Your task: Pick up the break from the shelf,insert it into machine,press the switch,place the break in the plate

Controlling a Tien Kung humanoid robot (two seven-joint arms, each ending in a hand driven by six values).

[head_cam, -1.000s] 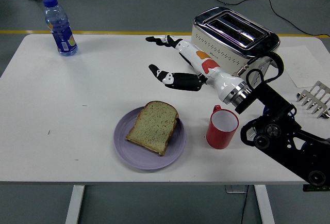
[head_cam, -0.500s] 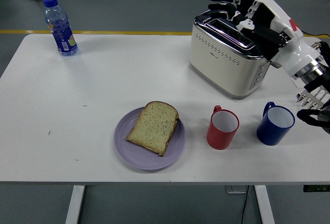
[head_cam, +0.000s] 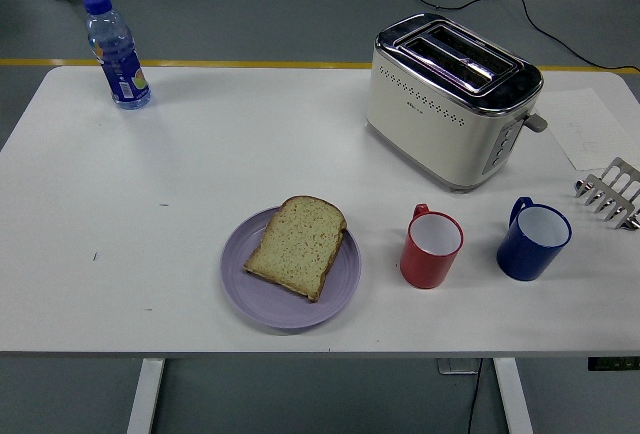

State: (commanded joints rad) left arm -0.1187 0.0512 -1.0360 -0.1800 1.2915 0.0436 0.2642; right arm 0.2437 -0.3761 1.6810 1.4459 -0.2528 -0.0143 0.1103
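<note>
Bread, one tan toasted slice (head_cam: 298,245), lies flat on the round lilac plate (head_cam: 262,300), so I reckon that's job done. Neither of my hands is in view, so can't tell their state; cream-and-chrome toaster (head_cam: 450,104) slots look empty.

A lab or workshop floor: a white table (head_cam: 150,174) stands on grey flooring with a yellow line (head_cam: 200,62), black cables (head_cam: 520,4) trailing behind a toaster (head_cam: 452,99).
</note>
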